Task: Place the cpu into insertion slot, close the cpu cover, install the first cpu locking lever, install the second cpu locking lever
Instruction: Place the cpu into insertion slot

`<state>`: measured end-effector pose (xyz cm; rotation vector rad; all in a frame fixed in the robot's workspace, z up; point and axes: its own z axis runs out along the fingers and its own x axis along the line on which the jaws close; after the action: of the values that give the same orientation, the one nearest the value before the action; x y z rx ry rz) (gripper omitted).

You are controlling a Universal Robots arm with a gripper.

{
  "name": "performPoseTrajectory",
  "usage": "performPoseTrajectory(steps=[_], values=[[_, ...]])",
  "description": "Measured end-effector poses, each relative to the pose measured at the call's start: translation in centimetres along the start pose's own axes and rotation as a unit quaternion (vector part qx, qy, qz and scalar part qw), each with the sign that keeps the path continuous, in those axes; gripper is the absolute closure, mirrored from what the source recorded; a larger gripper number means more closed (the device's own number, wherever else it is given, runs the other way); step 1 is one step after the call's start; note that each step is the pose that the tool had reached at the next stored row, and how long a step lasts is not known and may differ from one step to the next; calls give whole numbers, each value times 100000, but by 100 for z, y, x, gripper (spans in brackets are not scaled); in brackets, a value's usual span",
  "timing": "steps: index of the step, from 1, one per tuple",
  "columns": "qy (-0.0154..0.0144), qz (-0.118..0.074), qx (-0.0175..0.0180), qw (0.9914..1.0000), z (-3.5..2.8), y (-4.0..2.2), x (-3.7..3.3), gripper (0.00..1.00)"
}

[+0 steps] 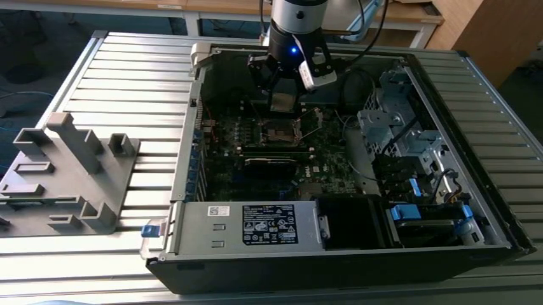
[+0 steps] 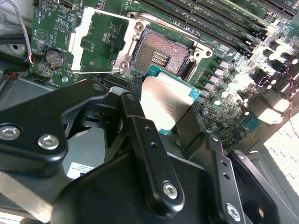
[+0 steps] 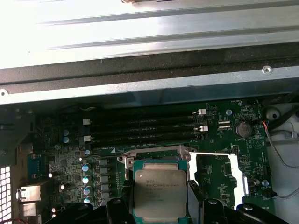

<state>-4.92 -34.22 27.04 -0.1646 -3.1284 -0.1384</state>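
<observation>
One cpu [image 2: 168, 100] is clamped at two opposite edges by the two fingers [image 2: 140, 126] of the gripper [image 2: 162, 113]; just beyond the fingertips, one insertion slot [image 2: 161, 53] is left uncovered, one cpu cover [image 2: 100, 42] swung aside.

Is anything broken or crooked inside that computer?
Nothing looks broken, spilled or out of place. The gripper has its jaws shut on the cpu, holding it over the empty socket. The cpu cover lies flipped open beside the socket, so the chip is simply not in yet.
</observation>
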Motion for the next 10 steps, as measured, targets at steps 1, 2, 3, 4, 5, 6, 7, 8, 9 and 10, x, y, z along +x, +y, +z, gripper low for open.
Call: performPoseTrajectory(steps=[1, 2, 3, 4, 5, 6, 7, 8, 9, 10], values=[[-5, 1, -4, 100000, 0, 0, 0, 46], [-2, 3, -2, 100000, 0, 0, 0, 46], [-1, 3, -2, 100000, 0, 0, 0, 46], [-3, 26, -1, 100000, 0, 0, 0, 46], [-15, 173, -2, 100000, 0, 0, 0, 46], [-37, 446, 2, 99999, 1, 0, 0, 46], [-66, 781, 0, 99997, 2, -1, 0, 46], [-101, 1153, -8, 99993, 3, -1, 0, 46], [-137, 1561, -14, 99988, 4, 0, 0, 46], [-165, 1890, -20, 99982, 4, 0, 0, 46]])
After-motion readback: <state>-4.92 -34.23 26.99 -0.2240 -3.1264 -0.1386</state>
